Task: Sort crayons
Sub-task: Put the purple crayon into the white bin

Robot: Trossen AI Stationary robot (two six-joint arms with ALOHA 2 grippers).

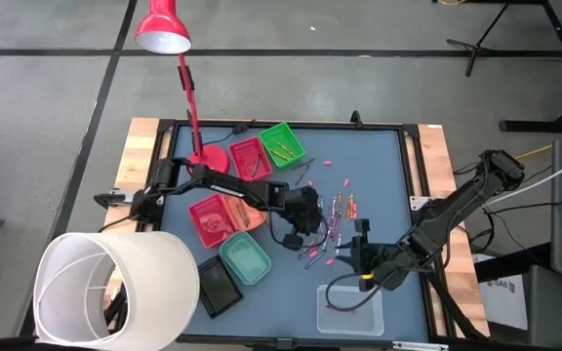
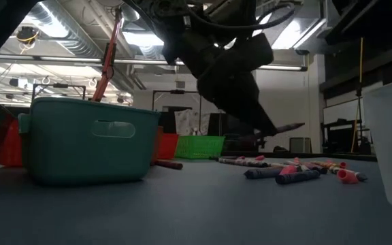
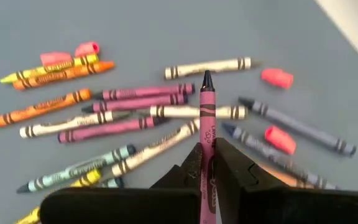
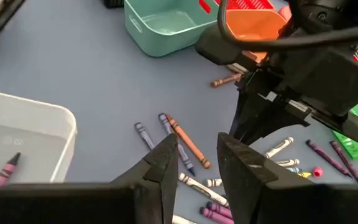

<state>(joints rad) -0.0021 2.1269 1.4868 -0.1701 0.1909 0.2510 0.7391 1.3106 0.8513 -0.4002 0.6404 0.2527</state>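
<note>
Fingers of the left gripper (image 3: 207,171) pinch a pink crayon (image 3: 207,124) lengthwise, lifted clear of the scattered crayons (image 3: 129,118) on the tabletop (image 3: 166,31), probably for carrying to a tray. Nearby, the right gripper (image 4: 197,162) waits with fingers parted, empty.

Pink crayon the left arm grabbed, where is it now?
The pink crayon is clamped in the left gripper, lifted above the loose crayon pile at mid-table, right of the orange tray.
</note>
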